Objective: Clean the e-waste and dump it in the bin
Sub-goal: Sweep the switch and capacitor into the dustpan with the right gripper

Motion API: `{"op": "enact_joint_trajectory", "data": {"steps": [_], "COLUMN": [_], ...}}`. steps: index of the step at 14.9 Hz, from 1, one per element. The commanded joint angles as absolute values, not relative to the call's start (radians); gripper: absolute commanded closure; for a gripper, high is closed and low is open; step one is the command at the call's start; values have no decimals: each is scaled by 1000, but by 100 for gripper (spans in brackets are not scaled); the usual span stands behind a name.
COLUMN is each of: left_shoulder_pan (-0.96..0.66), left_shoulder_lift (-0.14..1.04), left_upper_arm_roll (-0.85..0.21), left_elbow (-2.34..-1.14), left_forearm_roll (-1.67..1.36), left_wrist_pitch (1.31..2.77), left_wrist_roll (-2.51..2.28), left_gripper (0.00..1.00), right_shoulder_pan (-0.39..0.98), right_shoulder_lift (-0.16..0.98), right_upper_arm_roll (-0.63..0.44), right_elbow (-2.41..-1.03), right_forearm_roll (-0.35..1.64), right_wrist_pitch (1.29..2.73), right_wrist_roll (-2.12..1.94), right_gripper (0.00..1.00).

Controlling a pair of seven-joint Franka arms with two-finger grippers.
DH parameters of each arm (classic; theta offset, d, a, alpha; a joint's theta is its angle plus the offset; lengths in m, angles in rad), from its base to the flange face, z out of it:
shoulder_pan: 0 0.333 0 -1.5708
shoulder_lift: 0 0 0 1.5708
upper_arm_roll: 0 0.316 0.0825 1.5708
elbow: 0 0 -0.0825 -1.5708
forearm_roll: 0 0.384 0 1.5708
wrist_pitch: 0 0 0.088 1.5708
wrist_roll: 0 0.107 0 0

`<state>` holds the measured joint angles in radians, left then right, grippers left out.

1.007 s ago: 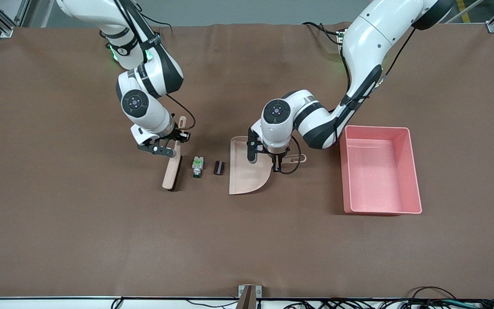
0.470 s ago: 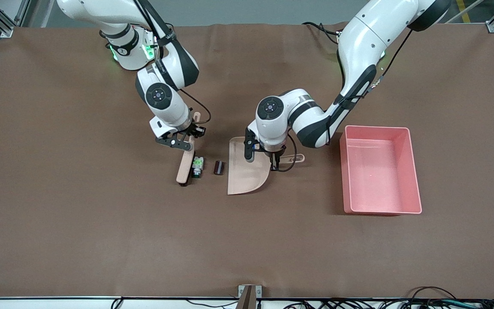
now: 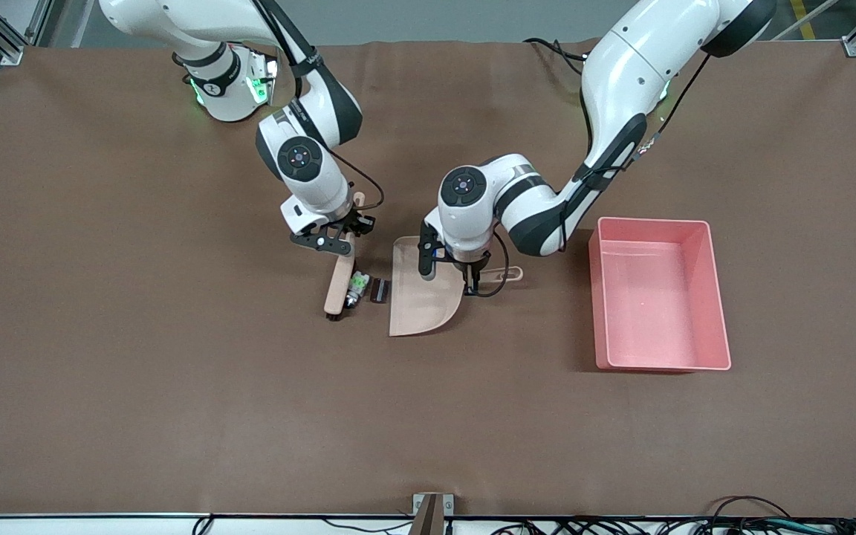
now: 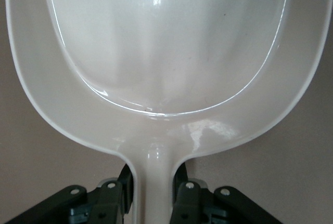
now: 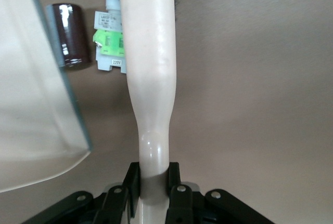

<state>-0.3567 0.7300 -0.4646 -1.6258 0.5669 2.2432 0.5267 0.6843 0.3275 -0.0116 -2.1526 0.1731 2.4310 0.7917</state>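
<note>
**Brush and dustpan close on two scraps**

Brown cloth covers the whole table (image 3: 138,386), with both arms reaching down to its middle.

Right gripper (image 3: 333,239) is clenched on the handle of a beige brush (image 3: 339,284); in the right wrist view its black fingers (image 5: 131,181) pinch the narrow neck of that handle (image 5: 150,73). The brush lies low on the cloth, its long body pointing toward the front camera. Pressed against the brush's side, toward the left arm's end of the table, is the white blocky part with green marks (image 3: 357,285), seen from the wrist with its green label touching the brush (image 5: 109,44). Just beside that part sits the dark stubby cylinder (image 3: 377,290), glossy brown in the right wrist view (image 5: 68,35); whether the two pieces touch cannot be told.

Next to the cylinder comes the straight front lip of the beige dustpan (image 3: 420,297), close to it, with contact not clear. A corner of the pan also shows in the right wrist view (image 5: 31,104).

Left gripper (image 3: 472,276) grasps the dustpan's handle; the left wrist view shows its fingers (image 4: 184,193) squeezing the stem on both sides, with the empty scoop (image 4: 166,42) spreading away from them.

Well apart, toward the left arm's end of the table, stands the pink bin (image 3: 718,305), with nothing visible inside.
</note>
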Motion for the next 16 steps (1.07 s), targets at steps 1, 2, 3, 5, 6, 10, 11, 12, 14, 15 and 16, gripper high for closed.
{"op": "enact_joint_trajectory", "data": {"steps": [1, 2, 3, 5, 6, 10, 11, 12, 14, 15, 16], "left_shoulder_pan": [-376, -382, -385, -387, -387, -385, -380, -382, -383, -380, -374], "left_shoulder_lift": [756, 770, 773, 773, 775, 779, 779, 779, 779, 781, 781], "left_upper_arm_roll": [-462, -460, -460, -460, -460, -460, -460, -460, -460, -460, -460], "left_elbow": [-1586, -1565, -1563, -1562, -1562, -1549, -1549, -1548, -1548, -1549, -1549], "left_forearm_roll": [588, 589, 589, 588, 588, 591, 591, 591, 589, 588, 586], "left_wrist_pitch": [2227, 2227, 2227, 2227, 2227, 2227, 2227, 2227, 2227, 2227, 2233], "left_wrist_roll": [511, 511, 511, 511, 511, 512, 514, 512, 511, 509, 508], "left_gripper": [91, 91, 91, 91, 91, 91, 91, 91, 91, 91, 91], "right_shoulder_pan": [706, 716, 729, 750, 764, 810, 808, 802, 795, 787, 770], "right_shoulder_lift": [366, 385, 394, 423, 432, 457, 457, 456, 443, 433, 408], "right_upper_arm_roll": [-15, -14, -15, -15, -15, -15, -15, -15, -21, -23, -26], "right_elbow": [-2096, -2071, -2054, -2007, -1985, -1904, -1902, -1899, -1893, -1891, -1891], "right_forearm_roll": [195, 201, 224, 258, 270, 357, 359, 359, 359, 357, 354], "right_wrist_pitch": [2425, 2427, 2428, 2428, 2427, 2422, 2415, 2396, 2340, 2303, 2269], "right_wrist_roll": [802, 805, 805, 805, 805, 804, 802, 802, 802, 799, 787], "right_gripper": [100, 100, 100, 100, 100, 100, 100, 100, 100, 100, 100]}}
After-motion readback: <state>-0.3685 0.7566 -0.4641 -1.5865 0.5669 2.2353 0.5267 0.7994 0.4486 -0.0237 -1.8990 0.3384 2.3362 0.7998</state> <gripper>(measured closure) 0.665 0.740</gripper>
